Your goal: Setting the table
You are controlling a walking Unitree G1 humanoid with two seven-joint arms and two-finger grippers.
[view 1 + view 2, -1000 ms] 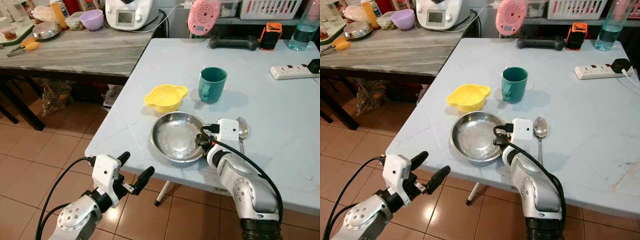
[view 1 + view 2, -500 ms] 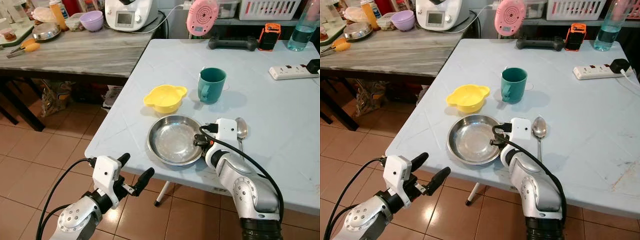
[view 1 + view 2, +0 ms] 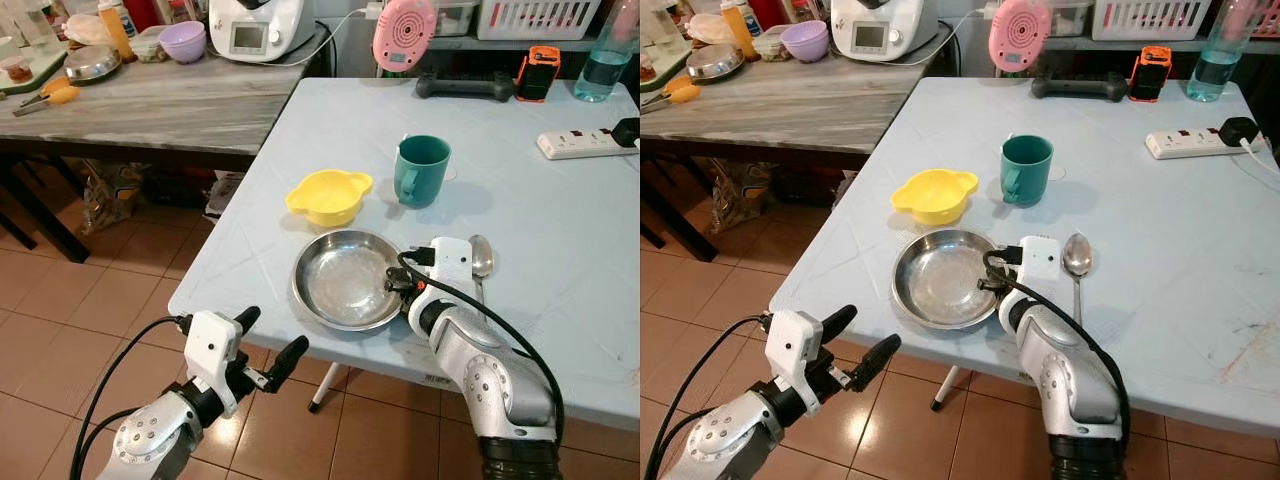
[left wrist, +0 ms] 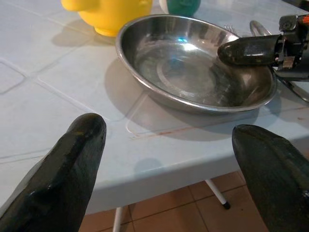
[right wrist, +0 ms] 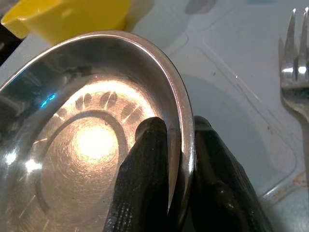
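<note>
A shallow steel plate point(image 3: 345, 277) lies near the front edge of the pale blue table point(image 3: 560, 250). My right gripper point(image 3: 396, 284) is shut on the plate's right rim point(image 5: 181, 125), one finger inside and one outside. A spoon point(image 3: 481, 258) lies just right of that wrist, and a fork point(image 5: 294, 77) lies on the table beside the plate. Behind the plate sit a yellow bowl point(image 3: 328, 195) and a teal mug point(image 3: 420, 170). My left gripper point(image 3: 268, 345) is open just off the table's front edge, over the floor, pointing at the plate point(image 4: 193, 67).
At the table's far side are a pink speaker point(image 3: 404, 32), a black dumbbell point(image 3: 466, 86), a power strip point(image 3: 580, 143) and a water bottle point(image 3: 608, 55). A wooden counter point(image 3: 160, 100) with kitchenware stands to the left. Tiled floor point(image 3: 90, 300) lies below.
The right gripper has kept the steel plate in almost the same place near the table's front edge. The left gripper has not moved.
</note>
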